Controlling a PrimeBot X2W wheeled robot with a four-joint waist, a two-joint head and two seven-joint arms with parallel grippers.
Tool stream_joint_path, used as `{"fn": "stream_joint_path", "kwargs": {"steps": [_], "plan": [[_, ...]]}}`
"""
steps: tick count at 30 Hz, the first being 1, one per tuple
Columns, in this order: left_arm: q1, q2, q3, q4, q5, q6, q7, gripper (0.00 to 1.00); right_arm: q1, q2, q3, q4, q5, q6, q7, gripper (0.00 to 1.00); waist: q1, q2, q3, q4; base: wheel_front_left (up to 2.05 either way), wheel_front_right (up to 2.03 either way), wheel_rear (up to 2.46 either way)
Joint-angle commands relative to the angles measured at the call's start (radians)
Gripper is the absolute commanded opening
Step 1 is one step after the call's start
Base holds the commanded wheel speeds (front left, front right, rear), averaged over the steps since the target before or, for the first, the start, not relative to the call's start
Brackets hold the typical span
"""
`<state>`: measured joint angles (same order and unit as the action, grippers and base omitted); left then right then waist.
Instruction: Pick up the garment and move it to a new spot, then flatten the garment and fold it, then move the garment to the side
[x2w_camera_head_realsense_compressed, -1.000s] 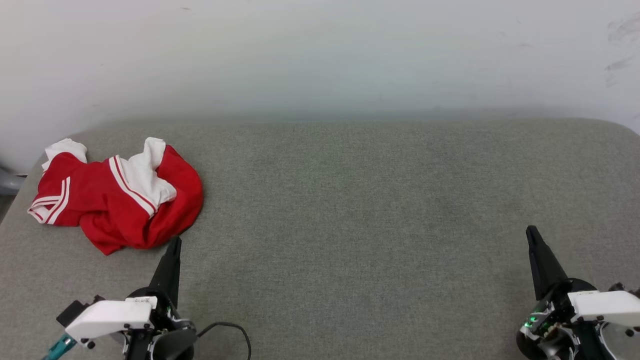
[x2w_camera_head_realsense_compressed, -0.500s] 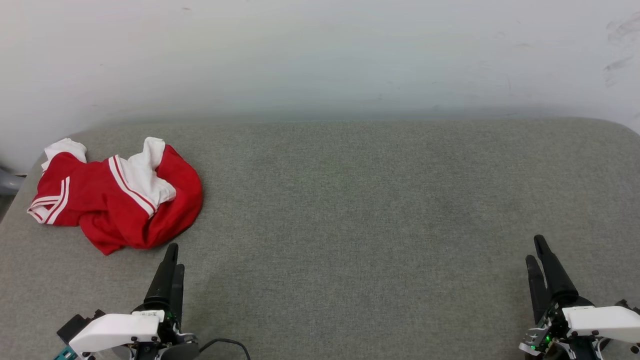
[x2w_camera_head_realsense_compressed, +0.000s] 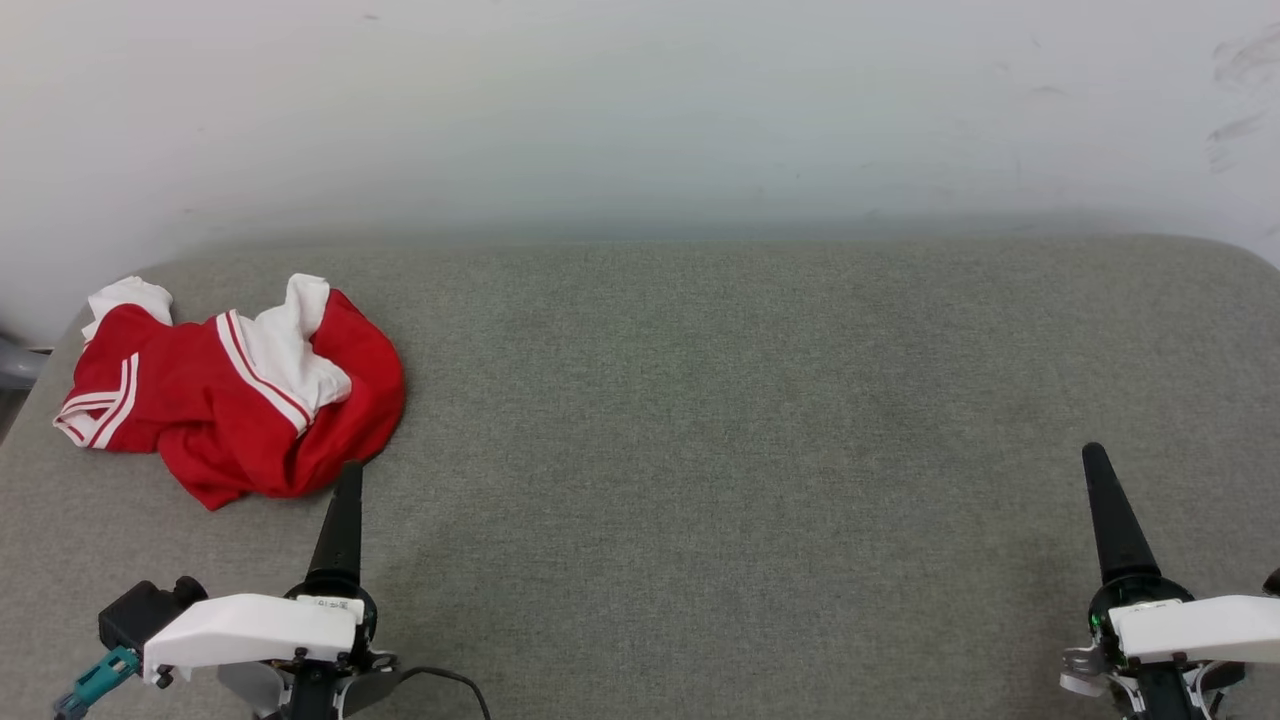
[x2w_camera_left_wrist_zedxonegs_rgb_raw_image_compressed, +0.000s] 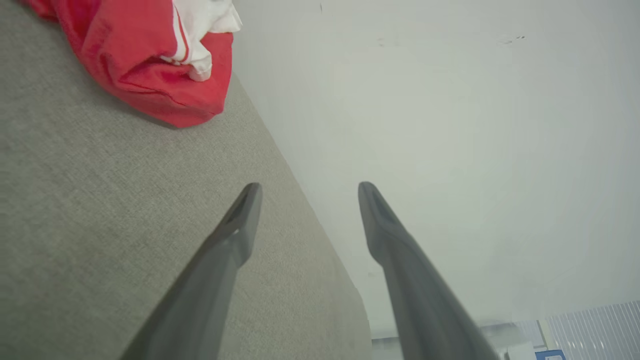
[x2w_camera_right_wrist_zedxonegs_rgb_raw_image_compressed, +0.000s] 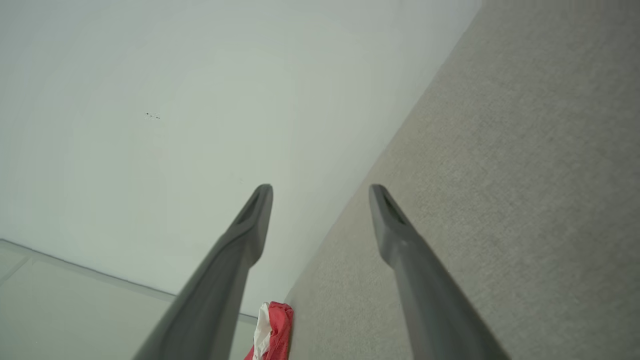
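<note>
The garment (x2w_camera_head_realsense_compressed: 235, 395), a red shirt with white sleeves and striped trim, lies crumpled at the far left of the grey padded table (x2w_camera_head_realsense_compressed: 750, 420). My left gripper (x2w_camera_head_realsense_compressed: 347, 478) hovers just right of the garment's near edge, apart from it. In the left wrist view the garment (x2w_camera_left_wrist_zedxonegs_rgb_raw_image_compressed: 145, 55) sits at upper left and my left gripper (x2w_camera_left_wrist_zedxonegs_rgb_raw_image_compressed: 305, 192) is open and empty. At the near right of the table my right gripper (x2w_camera_head_realsense_compressed: 1096, 462) also holds nothing. The right wrist view shows my right gripper (x2w_camera_right_wrist_zedxonegs_rgb_raw_image_compressed: 320, 195) open, with the garment (x2w_camera_right_wrist_zedxonegs_rgb_raw_image_compressed: 272, 330) far off at the bottom.
A pale wall (x2w_camera_head_realsense_compressed: 640, 110) stands right behind the table's far edge. The table's rounded left corner (x2w_camera_head_realsense_compressed: 40, 380) lies beside the garment. A black cable (x2w_camera_head_realsense_compressed: 450, 680) loops by my left wrist.
Both grippers went from shut to open. Both dipped back toward me, then reached forward again. The garment has not moved.
</note>
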<state>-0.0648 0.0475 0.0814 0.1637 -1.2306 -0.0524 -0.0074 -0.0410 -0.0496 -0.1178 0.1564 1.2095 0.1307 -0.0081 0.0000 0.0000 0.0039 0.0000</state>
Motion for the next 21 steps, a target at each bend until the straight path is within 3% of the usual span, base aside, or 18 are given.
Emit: {"fn": "stream_joint_path", "kwargs": {"steps": [1,13,21], "plan": [[-0.02,0.002,-0.006,-0.025,0.05,0.01,-0.013,1.0,-0.009,-0.001,0.002,-0.033,-0.054,0.0,-0.011,1.0,0.0,0.0,0.0,0.0,0.0,0.0,0.0],[-0.009,0.002,-0.043,-0.052,0.286,0.05,-0.057,1.0,0.012,-0.001,0.04,-0.092,-0.339,0.0,-0.056,1.0,0.0,0.0,0.0,0.003,0.0,0.0,0.0],[0.0,0.002,-0.058,-0.055,0.405,0.062,-0.08,1.0,0.025,-0.001,0.056,-0.102,-0.465,0.0,-0.079,1.0,0.0,0.0,-0.001,0.004,0.0,0.0,0.0]]}}
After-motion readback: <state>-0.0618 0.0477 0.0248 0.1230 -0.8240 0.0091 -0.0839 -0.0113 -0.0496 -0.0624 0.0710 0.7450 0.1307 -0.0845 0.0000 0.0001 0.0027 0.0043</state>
